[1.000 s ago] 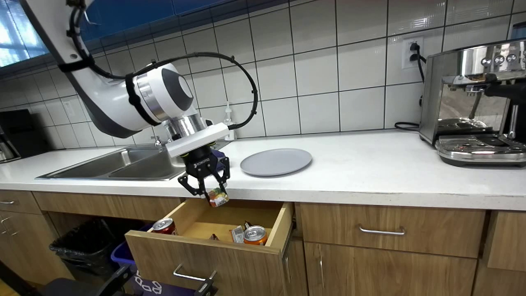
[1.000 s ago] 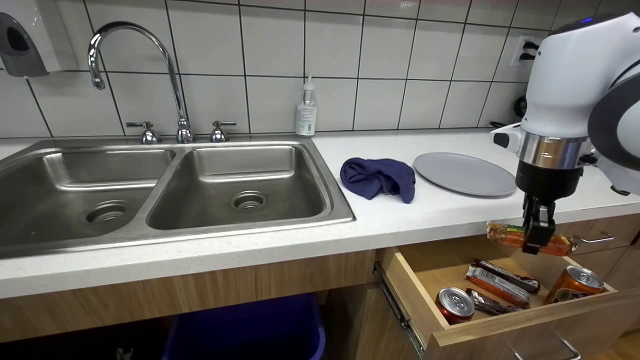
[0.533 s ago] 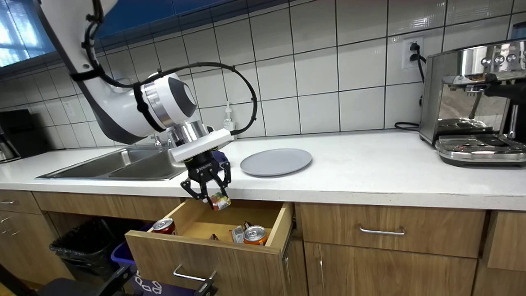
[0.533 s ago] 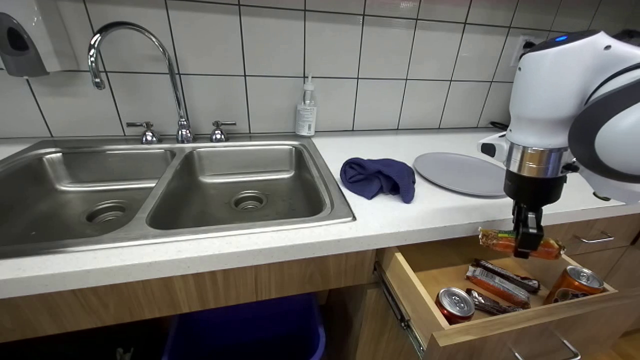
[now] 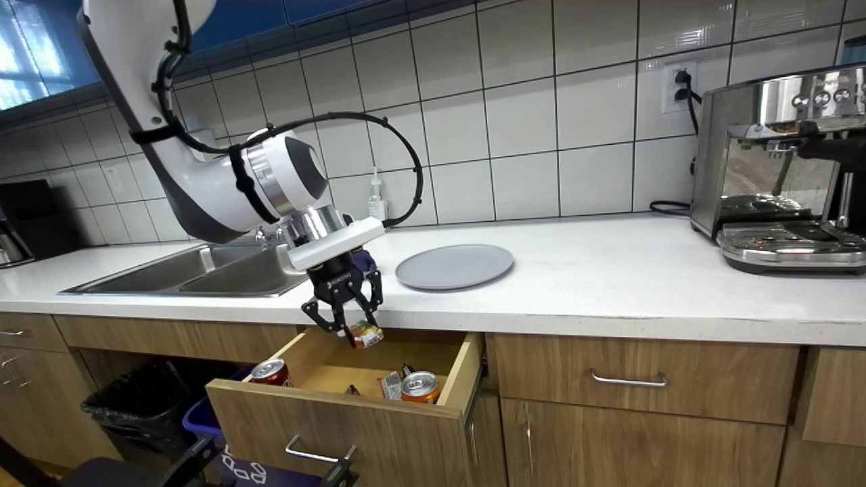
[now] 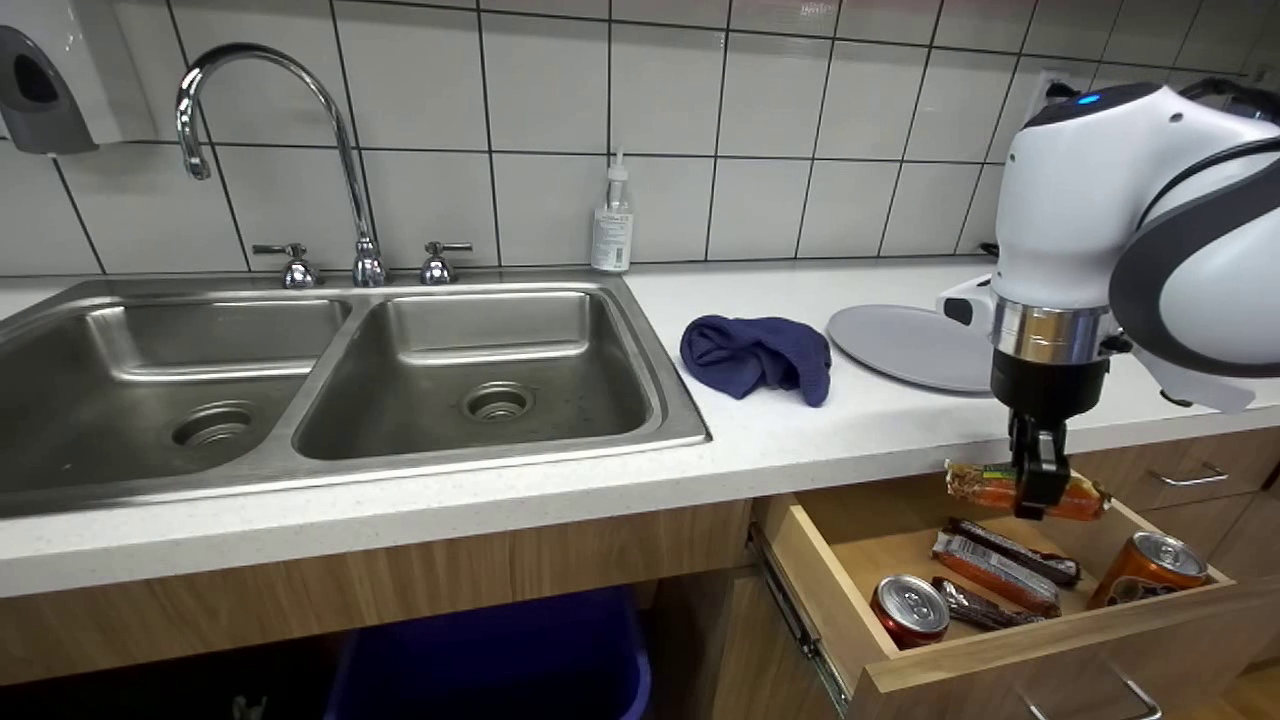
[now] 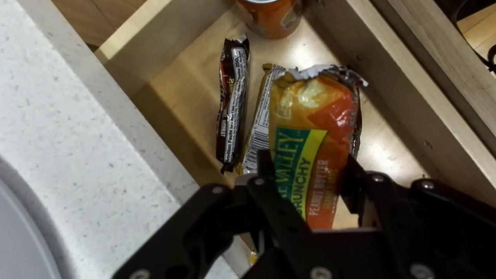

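The gripper holds a granola bar pinched near its middle above the open drawer (a red can and an orange can stand by its front corners), close to the countertop's front edge.

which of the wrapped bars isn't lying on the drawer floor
The orange, green-labelled peanut butter bar: it's held between the jaws over the open drawer, while the other visible bars lie on its floor.

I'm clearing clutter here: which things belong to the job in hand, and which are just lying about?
Seemingly in the job: gripper, the granola bar it holds, open drawer beneath.

Apparently just lying about: gray plate, navy cloth, bottle, coffee machine, perhaps orange can, red can.
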### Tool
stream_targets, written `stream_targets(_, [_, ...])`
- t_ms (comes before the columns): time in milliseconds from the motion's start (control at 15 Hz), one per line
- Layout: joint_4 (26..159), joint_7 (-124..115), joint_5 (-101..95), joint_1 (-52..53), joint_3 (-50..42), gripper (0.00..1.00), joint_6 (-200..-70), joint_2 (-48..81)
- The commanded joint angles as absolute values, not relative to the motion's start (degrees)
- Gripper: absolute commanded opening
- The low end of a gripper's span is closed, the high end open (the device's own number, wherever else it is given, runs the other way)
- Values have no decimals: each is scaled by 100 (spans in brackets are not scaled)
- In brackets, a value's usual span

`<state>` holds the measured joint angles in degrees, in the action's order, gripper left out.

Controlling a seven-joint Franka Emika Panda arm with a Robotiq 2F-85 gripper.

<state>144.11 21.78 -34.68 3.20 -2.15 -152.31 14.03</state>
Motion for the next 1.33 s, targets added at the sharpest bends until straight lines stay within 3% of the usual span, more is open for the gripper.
stream_targets(0, [14245, 2035, -3646, 332, -182, 75, -15101, 1466])
stream_targets(200, [14238, 2049, -3648, 322, -181, 98, -15114, 1454])
stream_targets(267, [14242, 2053, -3645, 318, -181, 100, -15116, 1444])
stream_targets(1267, [14310, 1186, -3221, 288, -238, 100, -14638, 1014])
